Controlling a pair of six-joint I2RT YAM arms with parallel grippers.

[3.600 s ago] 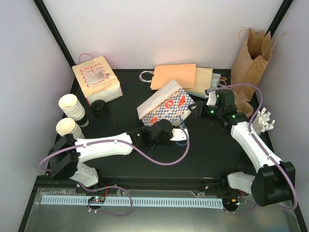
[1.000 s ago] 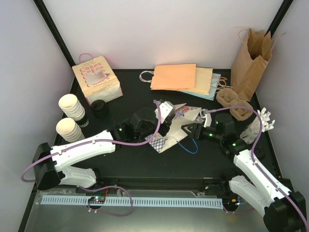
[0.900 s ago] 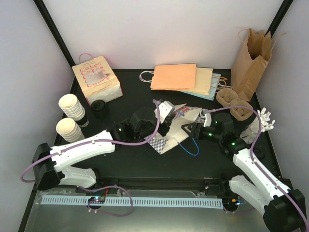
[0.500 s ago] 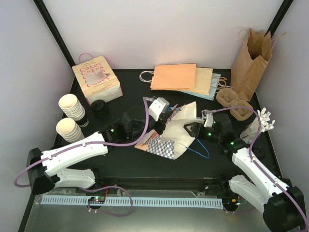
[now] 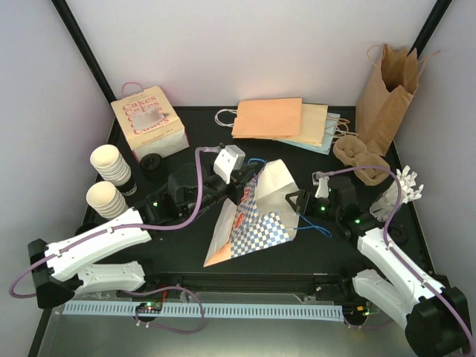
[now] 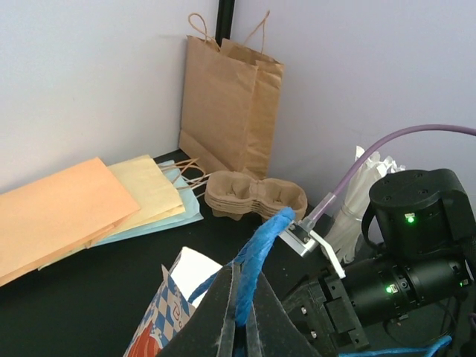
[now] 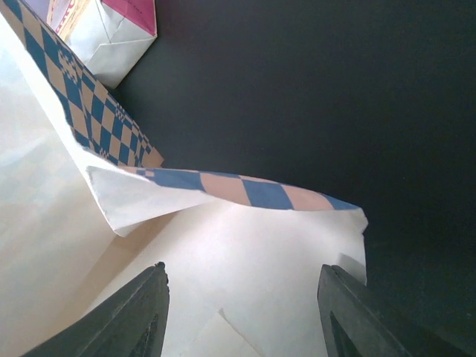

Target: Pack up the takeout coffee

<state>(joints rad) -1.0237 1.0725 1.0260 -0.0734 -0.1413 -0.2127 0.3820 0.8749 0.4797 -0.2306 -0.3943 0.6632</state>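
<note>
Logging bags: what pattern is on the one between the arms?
Bag: blue-and-white checks; clearest from top external.

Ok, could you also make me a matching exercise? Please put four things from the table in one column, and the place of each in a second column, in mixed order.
Things:
1. cups
2. brown bag
3. checked bag
4. cake box

Places:
a. far right corner, standing upright
b. in the middle
c. left edge, in two stacks
d. far left corner

Pairs: 1-c, 2-a, 3-b, 4-d
</note>
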